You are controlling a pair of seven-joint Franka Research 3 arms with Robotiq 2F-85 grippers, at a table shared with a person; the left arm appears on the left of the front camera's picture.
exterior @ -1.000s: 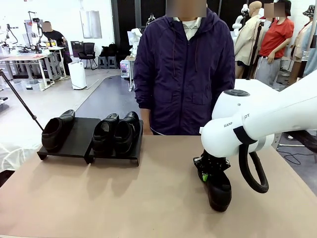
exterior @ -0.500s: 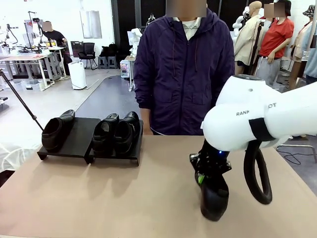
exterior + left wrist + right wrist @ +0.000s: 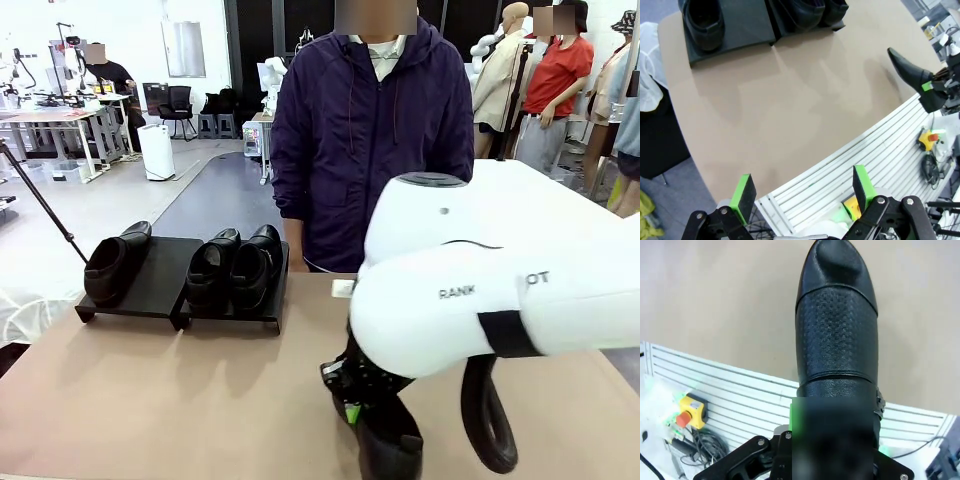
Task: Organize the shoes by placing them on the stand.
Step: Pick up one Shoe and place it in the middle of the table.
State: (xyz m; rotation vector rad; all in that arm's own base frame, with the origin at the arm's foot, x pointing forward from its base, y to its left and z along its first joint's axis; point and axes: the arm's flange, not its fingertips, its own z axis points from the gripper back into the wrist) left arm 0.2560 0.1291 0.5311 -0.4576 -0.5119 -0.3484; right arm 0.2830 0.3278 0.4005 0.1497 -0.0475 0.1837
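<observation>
The black stand sits at the table's far left. One shoe rests on its left platform and two shoes stand side by side on its right platform. My right gripper is shut on a fourth shoe, which hangs roughly level over the near middle of the table. In the right wrist view that shoe runs straight out from between the fingers of the right gripper. My left gripper is open and holds nothing, hovering beyond the table's near edge, with the stand far ahead.
A person in a purple jacket stands at the far edge, one hand partly in sight. The white right arm blocks much of the table's right side. A ribbed metal surface with a yellow stop button lies beside the near edge.
The right arm has swung left and toward the camera, carrying the shoe from the table's right side to the near middle. The left gripper and the stand's shoes have not moved.
</observation>
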